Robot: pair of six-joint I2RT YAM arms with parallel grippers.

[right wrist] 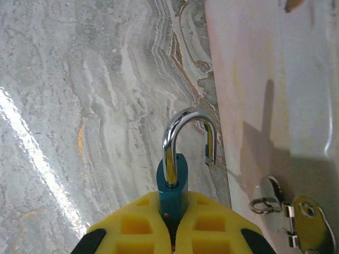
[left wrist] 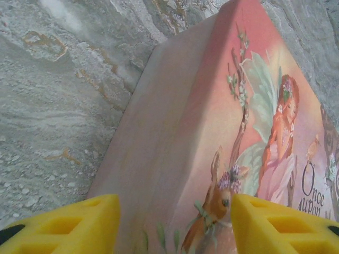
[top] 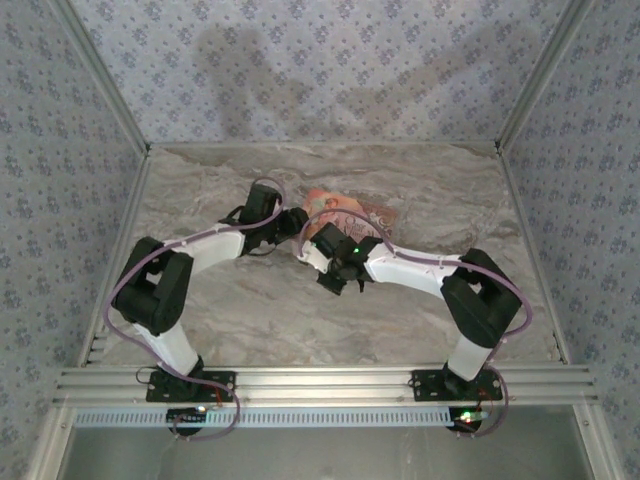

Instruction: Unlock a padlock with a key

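Observation:
My right gripper [right wrist: 174, 207] is shut on the teal-blue body of the padlock [right wrist: 172, 182]. The padlock's silvery loop [right wrist: 186, 120] sticks out ahead, and one leg hangs free of the body, so it stands open. A latch [right wrist: 310, 216], a small metal piece with a loop, is fixed to the pink box [right wrist: 275, 79] just right of the padlock. My left gripper [left wrist: 175, 225] is open, its yellow fingers [left wrist: 74, 225] straddling the near edge of the pink box [left wrist: 212, 132] with nothing between them. In the top view both grippers [top: 292, 222] [top: 316, 246] meet at the box [top: 352, 212].
The marble-patterned tabletop [top: 260, 320] spreads around the box. Patterned walls [top: 320, 60] close in the back and both sides. A metal rail [top: 320, 385] runs along the near edge by the arm bases.

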